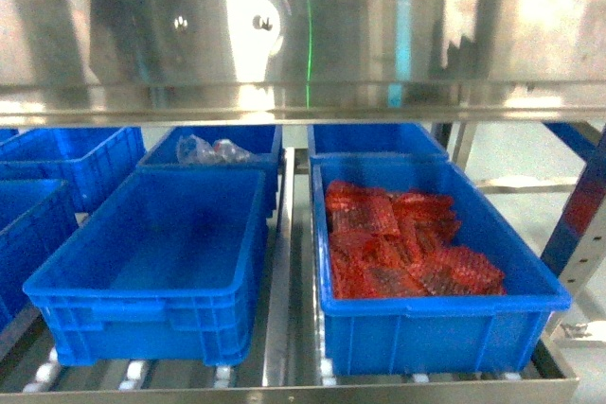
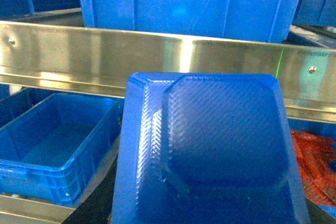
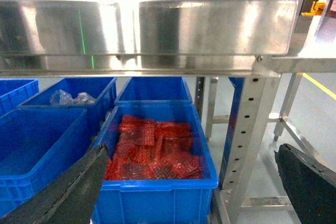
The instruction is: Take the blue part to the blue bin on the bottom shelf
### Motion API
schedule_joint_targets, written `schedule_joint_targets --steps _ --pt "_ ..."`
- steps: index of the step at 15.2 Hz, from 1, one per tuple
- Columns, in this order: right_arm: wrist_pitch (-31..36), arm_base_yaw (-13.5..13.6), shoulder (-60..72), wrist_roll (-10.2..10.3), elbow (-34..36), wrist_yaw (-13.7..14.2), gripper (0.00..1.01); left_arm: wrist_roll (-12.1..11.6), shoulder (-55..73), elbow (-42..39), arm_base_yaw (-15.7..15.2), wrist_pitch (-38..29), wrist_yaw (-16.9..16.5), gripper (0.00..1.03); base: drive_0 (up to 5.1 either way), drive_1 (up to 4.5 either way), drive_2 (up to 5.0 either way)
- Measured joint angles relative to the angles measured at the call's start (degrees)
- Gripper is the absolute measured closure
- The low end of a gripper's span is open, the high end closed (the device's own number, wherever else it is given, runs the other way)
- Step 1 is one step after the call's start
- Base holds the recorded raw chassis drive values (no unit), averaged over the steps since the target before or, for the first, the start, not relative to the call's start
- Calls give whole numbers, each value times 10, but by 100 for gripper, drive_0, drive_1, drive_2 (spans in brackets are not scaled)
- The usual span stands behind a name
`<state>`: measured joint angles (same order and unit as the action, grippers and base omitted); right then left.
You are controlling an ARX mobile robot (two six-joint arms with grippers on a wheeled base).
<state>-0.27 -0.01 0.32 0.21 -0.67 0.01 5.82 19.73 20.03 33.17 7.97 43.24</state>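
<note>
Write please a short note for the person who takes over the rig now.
Left claw: hidden. A blue ridged piece fills its camera, perhaps the blue part in its grip; I cannot confirm.
Right claw: open, empty.
Ahead, on the roller shelf: empty bin and bin of red packs.
Done: no drop visible.
Left: reach the bottom shelf, in view, and put the part in its blue bin.

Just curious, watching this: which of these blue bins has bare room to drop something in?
The front left bin is bare inside, between the red-filled bin and the far-left bins. Crowded: the red bags, and the rear bin with clear bags.
</note>
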Motion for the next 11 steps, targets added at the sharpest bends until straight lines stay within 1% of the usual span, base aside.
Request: schedule_joint_targets --steps 11 --pt "0 0 0 -1 0 0 3 0 0 0 0 0 0 60 0 0 0"
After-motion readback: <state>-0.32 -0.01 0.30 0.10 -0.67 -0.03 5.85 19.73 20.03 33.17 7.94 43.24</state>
